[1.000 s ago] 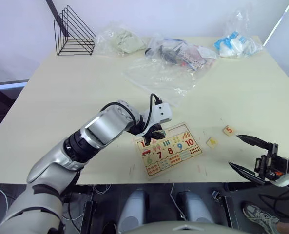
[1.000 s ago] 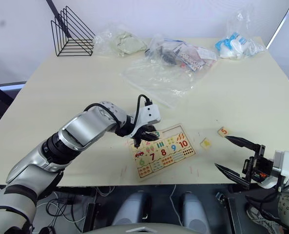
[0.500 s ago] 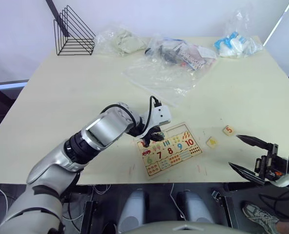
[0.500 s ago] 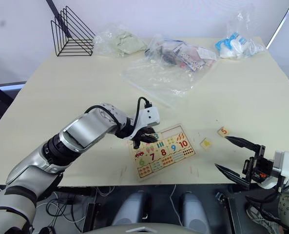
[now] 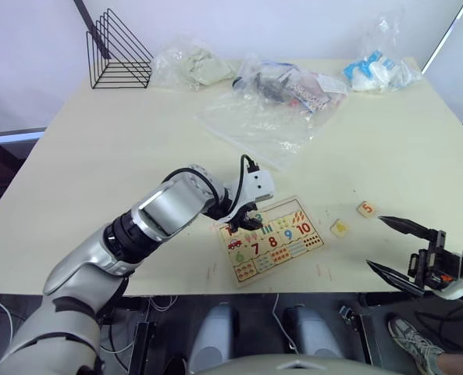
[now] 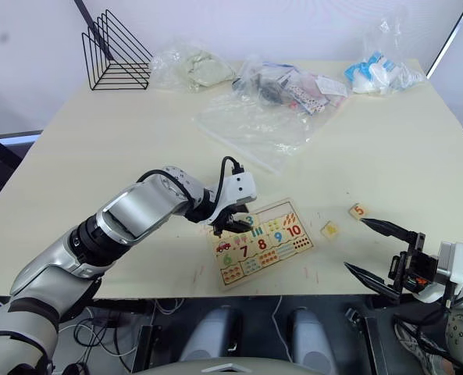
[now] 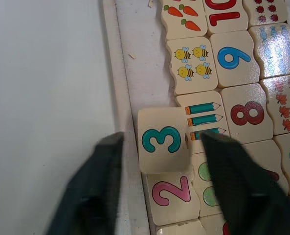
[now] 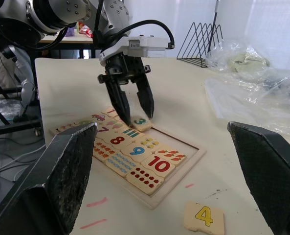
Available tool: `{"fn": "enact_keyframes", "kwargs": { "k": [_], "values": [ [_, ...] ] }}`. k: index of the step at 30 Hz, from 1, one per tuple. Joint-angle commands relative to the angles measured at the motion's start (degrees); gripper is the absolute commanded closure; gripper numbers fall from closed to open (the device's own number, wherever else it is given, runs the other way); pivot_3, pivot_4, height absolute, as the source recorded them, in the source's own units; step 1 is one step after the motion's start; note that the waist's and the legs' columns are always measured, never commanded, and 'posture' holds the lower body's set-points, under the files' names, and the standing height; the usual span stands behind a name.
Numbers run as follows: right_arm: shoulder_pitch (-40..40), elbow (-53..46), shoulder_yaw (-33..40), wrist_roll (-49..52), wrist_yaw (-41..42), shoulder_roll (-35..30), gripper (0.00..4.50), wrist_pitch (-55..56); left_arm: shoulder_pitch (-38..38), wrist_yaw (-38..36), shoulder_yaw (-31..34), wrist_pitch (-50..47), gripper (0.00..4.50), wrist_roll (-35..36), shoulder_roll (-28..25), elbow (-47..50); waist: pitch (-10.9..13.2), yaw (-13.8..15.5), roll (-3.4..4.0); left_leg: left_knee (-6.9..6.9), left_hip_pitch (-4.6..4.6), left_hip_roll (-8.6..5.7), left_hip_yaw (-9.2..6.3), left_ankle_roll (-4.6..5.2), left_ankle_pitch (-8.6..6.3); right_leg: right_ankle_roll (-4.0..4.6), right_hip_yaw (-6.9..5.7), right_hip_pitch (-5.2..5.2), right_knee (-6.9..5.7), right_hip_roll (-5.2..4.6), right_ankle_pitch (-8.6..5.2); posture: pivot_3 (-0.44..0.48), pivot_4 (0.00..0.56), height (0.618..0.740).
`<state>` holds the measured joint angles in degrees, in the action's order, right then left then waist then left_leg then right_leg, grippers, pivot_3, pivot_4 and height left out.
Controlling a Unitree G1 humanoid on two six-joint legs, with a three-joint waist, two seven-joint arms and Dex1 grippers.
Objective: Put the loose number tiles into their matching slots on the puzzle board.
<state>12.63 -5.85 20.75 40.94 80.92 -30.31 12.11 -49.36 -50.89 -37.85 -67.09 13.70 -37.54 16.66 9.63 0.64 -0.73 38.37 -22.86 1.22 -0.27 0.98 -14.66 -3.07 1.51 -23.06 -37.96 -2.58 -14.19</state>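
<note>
The puzzle board [image 5: 282, 264] lies on the table near its front edge, with most of its number and picture tiles seated. My left gripper [image 5: 243, 224] hovers over the board's top row, open. The 3 tile [image 7: 163, 139] lies between its fingers [image 7: 98, 181] without touching them, slightly askew beside the 2 tile [image 7: 170, 191]. Past the 3, the matching slots [image 7: 147, 68] show as bare wood. Loose tiles 4 [image 5: 340, 227] and 5 [image 5: 365, 208] lie on the table right of the board. My right gripper [image 5: 399, 246] is open at the front right, apart from both tiles.
Clear plastic bags [image 5: 258, 117] with small items lie across the back of the table, and another bag [image 5: 375, 72] lies at the back right. A black wire rack [image 5: 118, 53] stands at the back left. Bare tabletop lies between the board and the bags.
My left gripper has shifted slightly over the board's top row, and the 3 tile now lies free between its fingers. The right arm has not moved.
</note>
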Motion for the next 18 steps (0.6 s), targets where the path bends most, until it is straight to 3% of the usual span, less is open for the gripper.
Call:
{"fn": "enact_keyframes", "kwargs": {
  "k": [1, 9, 18],
  "values": [
    [0.4, -0.7, 1.5, 0.8, -0.1, -0.3, 0.00, 1.0, -0.3, 0.6, 1.0, 0.7, 0.05, -0.5, 0.6, 0.3, 0.0, 0.0, 0.00, 0.00, 0.00, 0.00, 0.00, 0.00, 0.00, 0.00, 0.00, 0.00, 0.00, 0.00, 0.00, 0.000, 0.150, 0.740],
    [0.6, -0.9, 1.5, 0.8, -0.3, -0.2, 0.00, 1.1, -0.7, 0.4, 4.0, -0.7, 0.02, 1.4, 1.4, 1.0, 0.0, 0.0, 0.00, 0.00, 0.00, 0.00, -0.01, 0.00, 0.00, 0.00, 0.00, 0.00, 0.00, 0.00, 0.00, 0.000, 0.150, 0.740],
    [0.7, -0.7, 1.6, 0.8, -0.5, -0.3, 0.00, 1.5, 0.7, -2.2, 13.5, 2.6, 0.02, 6.7, 1.4, -1.6, 0.0, 0.0, 0.00, 0.00, 0.01, 0.00, -0.02, 0.00, 0.00, 0.00, 0.00, 0.00, 0.00, 0.00, 0.00, 0.000, 0.150, 0.740]
  ]
}}
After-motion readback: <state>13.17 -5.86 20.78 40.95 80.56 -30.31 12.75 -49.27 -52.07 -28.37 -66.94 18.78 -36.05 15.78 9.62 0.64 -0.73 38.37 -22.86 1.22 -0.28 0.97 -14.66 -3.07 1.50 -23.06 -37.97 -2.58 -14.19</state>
